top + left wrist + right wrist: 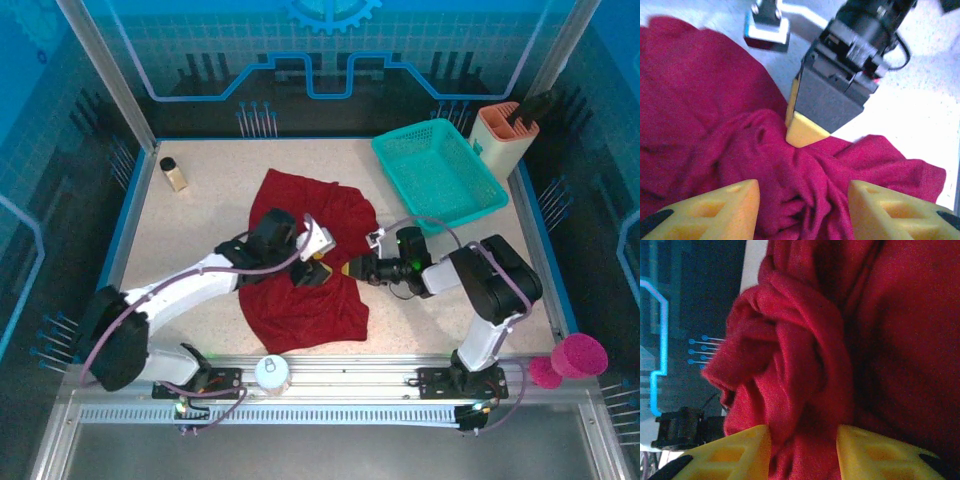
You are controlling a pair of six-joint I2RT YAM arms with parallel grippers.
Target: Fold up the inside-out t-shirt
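1. Yellow fingers of the left gripper sit closest in the left wrist view. They are spread apart with nothing clamped, and shirt cloth lies in the gap below them.
2. On the right gripper we see the fingers parted too. A thick twisted roll of shirt sits in the gap and touches the inner edges.
3. From above, the two grippers meet almost tip to tip over the middle of the shirt. The left arm reaches in from the near left and the right arm from the right.
4. We note the shirt is plain dark red, soft and rumpled, and it is not folded flat yet.
5. It lies on the table at centre, between the arms.
6. In the top view its far half is lumpy with folds. Its near half lies flatter, with the edge toward the near rail.
7. In the left wrist view, ridges of cloth gather to a peak at the right gripper's yellow tip, which touches the cloth. A loose flap runs right onto bare table.
8. In the right wrist view we see deep creases and a rolled bunch at the shirt's edge.
9. A teal basket sits far right, apart from the shirt.
10. A bottle stands far left, well apart.
11. A can sits on the near rail and a pink cup sits off the near right corner.
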